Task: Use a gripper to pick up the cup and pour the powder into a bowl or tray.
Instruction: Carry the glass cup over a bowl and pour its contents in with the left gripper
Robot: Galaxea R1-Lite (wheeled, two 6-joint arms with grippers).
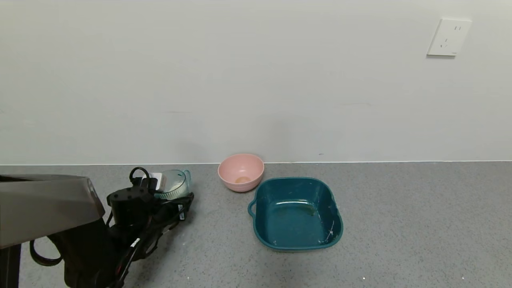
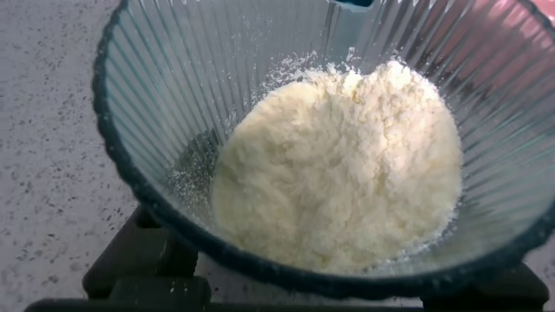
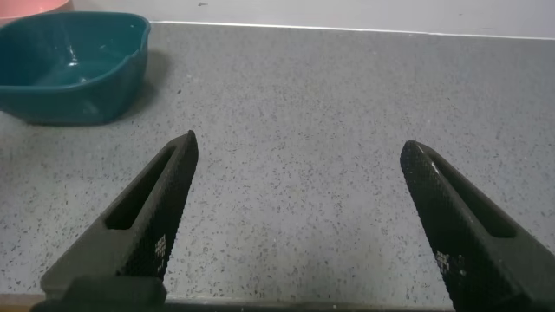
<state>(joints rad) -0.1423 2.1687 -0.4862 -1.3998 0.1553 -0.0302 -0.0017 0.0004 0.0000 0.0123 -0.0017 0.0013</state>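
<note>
The ribbed pale-teal cup [image 1: 174, 185] is held up near the back wall at the left and holds a heap of cream powder [image 2: 347, 165]. My left gripper [image 1: 177, 197] is at the cup, with a black finger [image 2: 143, 260] on each side of its lower part, and looks shut on it. In the left wrist view the cup [image 2: 165, 78] fills the picture. The dark teal basin [image 1: 296, 220] sits to the right of the cup, empty apart from faint specks. My right gripper [image 3: 299, 143] is open and empty above the bare counter, with the basin [image 3: 69, 74] farther off.
A small pink bowl [image 1: 241, 171] with a tan smear inside stands against the wall between the cup and the basin. The grey speckled counter [image 1: 420, 224] stretches to the right. A white wall socket [image 1: 449, 37] is at the upper right.
</note>
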